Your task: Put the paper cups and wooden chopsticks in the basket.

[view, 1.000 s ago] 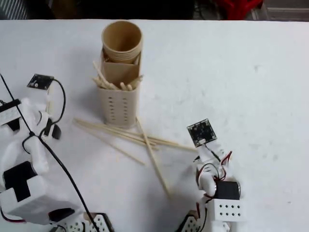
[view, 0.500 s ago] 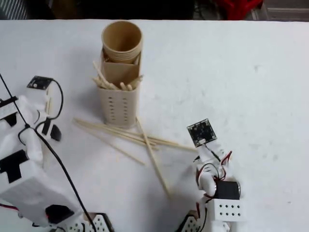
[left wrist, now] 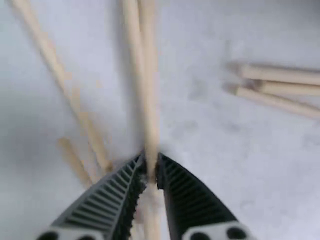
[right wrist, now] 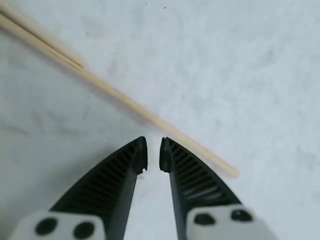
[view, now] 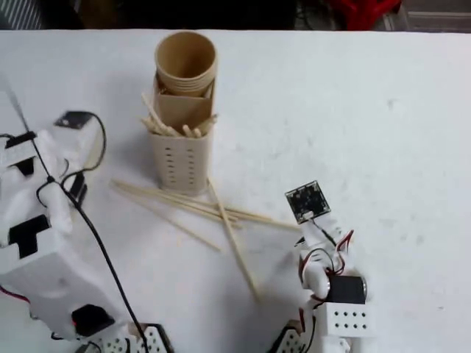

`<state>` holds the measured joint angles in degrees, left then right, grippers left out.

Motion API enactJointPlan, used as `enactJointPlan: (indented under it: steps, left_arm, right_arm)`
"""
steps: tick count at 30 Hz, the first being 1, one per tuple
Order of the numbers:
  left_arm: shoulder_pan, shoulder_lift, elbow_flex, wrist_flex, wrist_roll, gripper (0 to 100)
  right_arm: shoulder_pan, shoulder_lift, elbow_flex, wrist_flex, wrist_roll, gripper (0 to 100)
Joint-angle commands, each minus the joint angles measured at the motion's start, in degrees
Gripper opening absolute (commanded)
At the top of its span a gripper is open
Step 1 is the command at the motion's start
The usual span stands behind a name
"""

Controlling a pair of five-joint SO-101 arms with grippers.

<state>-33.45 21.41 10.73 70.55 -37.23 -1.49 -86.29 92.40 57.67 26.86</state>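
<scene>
Black jaws of the left pincer (left wrist: 150,172) are clenching on a chopstick (left wrist: 150,110) that is running straight out from the tips, with more sticks (left wrist: 280,85) lying on the white tabletop (left wrist: 225,150) nearby. The right pincer (right wrist: 152,152) is sitting almost closed and gripping nothing, its tips just short of a single stick (right wrist: 125,99). Farther out, loose chopsticks (view: 199,209) are lying crossed beside the basket (view: 181,165), which is standing upright and holding stacked cups (view: 185,62).
</scene>
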Motion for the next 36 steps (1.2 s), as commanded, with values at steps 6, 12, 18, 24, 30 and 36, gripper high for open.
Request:
enactJointPlan:
  steps: [6,12,18,24,30,36]
  left_arm:
    - [0.2,-18.5,-3.7,7.6,1.6,2]
    - [2.1,-31.4,-3.8,9.8,6.2,2]
    - [12.8,-51.5,-3.9,9.5,17.8,2]
    - [31.2,-70.8,-1.1,0.8,30.3,2]
    - [39.7,-73.0,7.6,-21.2,37.5,2]
    - [42.2,-69.2,17.0,-38.8,39.6,2]
  right_arm:
    - [0.5,-0.2,-0.2,-1.2,-0.1,5.9]
    - [0.5,-0.2,-0.2,-1.2,-0.1,5.9]
    - [0.5,-0.2,-0.2,-1.2,-0.1,5.9]
    - [0.5,-0.2,-0.2,-1.1,-0.1,5.9]
    - [0.3,-0.2,-0.2,-1.1,-0.1,5.9]
    - [0.1,-0.2,-0.2,-1.1,-0.1,5.9]
